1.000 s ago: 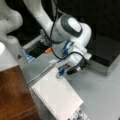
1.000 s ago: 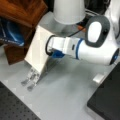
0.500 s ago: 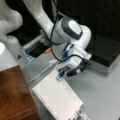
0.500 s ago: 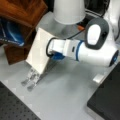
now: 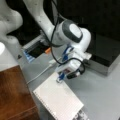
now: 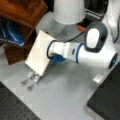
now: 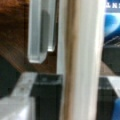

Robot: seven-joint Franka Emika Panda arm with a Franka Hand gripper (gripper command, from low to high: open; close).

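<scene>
One view only — board's wooden edge.

You get soft, blurry front views under even overhead light, dark at twelve o'clock; the wrist view is badly out of focus, its flat white board smeared.

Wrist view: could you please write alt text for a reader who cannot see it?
A pale board stands on edge, filling the middle from top to bottom. A translucent stand shows beside it on the left, before brown wood.
</scene>
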